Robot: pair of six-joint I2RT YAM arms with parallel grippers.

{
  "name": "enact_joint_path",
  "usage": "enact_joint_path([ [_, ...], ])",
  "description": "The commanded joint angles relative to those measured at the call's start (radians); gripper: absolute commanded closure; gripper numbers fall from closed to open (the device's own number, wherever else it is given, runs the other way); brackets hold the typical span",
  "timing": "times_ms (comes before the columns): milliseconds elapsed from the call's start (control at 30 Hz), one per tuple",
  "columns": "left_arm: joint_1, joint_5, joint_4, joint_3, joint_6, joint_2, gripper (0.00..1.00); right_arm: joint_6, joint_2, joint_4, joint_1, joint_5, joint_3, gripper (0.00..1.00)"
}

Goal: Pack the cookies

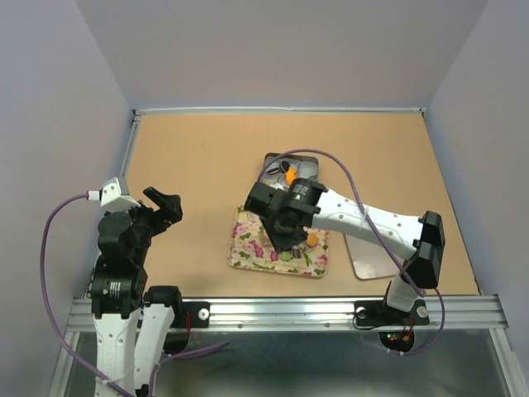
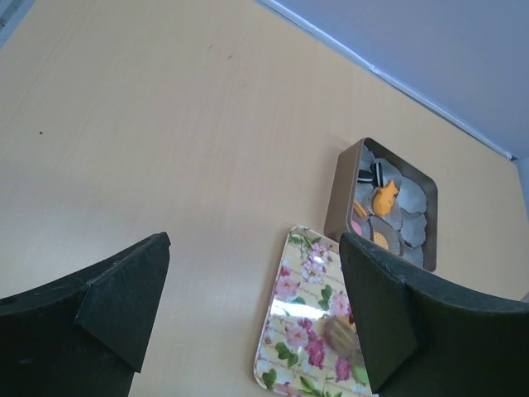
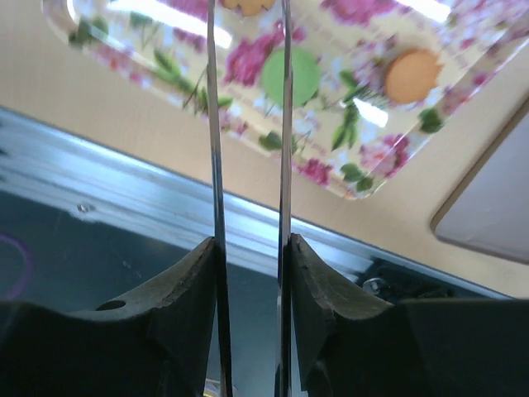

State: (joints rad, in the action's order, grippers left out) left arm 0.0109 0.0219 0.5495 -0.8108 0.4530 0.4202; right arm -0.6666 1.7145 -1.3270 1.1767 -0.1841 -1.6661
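A floral tray holds loose cookies, among them an orange one and a green one. Behind it a tin lined with white paper cups holds more cookies, including an orange one. My right gripper hangs over the tray, shut on metal tweezers. The blades stand apart and their tips are out of view. In the right wrist view, between my fingers, the green cookie lies beside the right blade and an orange cookie lies further right. My left gripper is open and empty, left of the tray.
The tin's flat lid lies right of the tray. The left wrist view, past my open gripper, shows the tray and the tin with an orange and a black-and-white cookie. A metal rail edges the table's near side.
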Motion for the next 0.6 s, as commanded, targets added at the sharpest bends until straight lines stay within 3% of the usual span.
enact_joint_path([
  [0,-0.003,-0.005,-0.043,0.007,-0.013,-0.020,0.05,0.060,-0.027,-0.018,-0.171,-0.086,-0.125,0.66],
  [233,-0.003,0.004,-0.049,0.007,-0.017,-0.009,0.05,0.160,-0.023,-0.018,-0.388,-0.080,-0.178,0.67],
  [567,-0.003,0.001,-0.046,0.007,-0.017,-0.009,0.05,0.179,-0.009,-0.015,-0.448,-0.066,-0.207,0.69],
])
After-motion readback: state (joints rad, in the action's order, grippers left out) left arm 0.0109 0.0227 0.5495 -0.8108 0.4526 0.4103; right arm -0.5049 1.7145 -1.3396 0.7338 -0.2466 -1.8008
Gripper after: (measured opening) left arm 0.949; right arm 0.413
